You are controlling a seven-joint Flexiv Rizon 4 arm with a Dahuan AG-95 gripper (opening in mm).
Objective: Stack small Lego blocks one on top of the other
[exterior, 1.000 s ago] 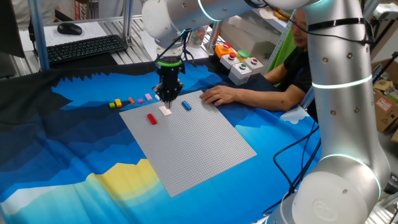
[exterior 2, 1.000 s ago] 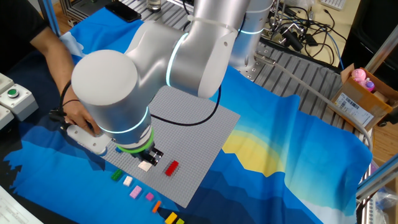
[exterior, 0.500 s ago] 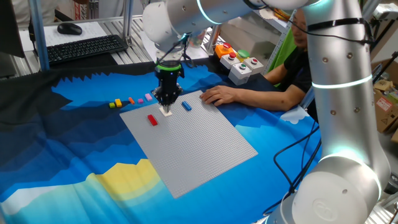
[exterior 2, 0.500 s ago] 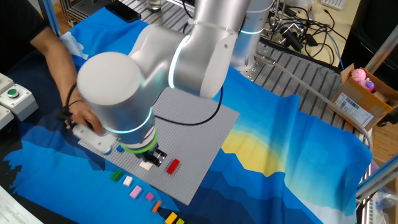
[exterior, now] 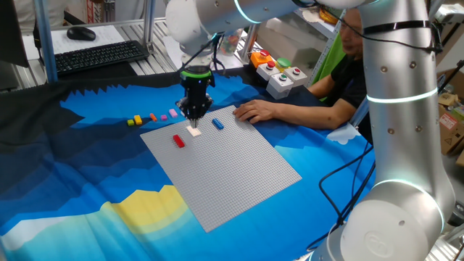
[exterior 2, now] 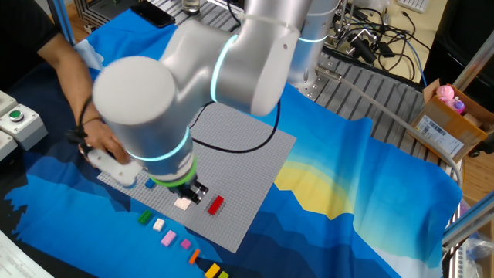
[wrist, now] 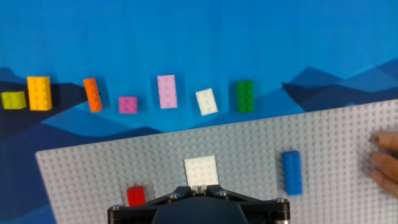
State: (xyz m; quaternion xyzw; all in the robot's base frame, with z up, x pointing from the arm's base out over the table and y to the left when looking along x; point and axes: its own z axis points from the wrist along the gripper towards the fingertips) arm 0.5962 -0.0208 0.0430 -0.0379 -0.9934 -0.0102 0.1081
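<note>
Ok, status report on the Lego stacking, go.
Gripper shut, empty, above white block on baseplate. Red, blue blocks also there. Person's hand resting on baseplate edge.

3 bricks [wrist: 201, 170] on the baseplate [wrist: 323, 143] — 7 [wrist: 166, 91] in a row beyond it.

Claw [wrist: 200, 198] fingertips visible near hand view's bottom edge.

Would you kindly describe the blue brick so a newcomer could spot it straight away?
Find the large grey studded baseplate on the blue cloth. The blue brick sits on it, between the white brick and the person's hand; it is the only blue, elongated one there.
</note>
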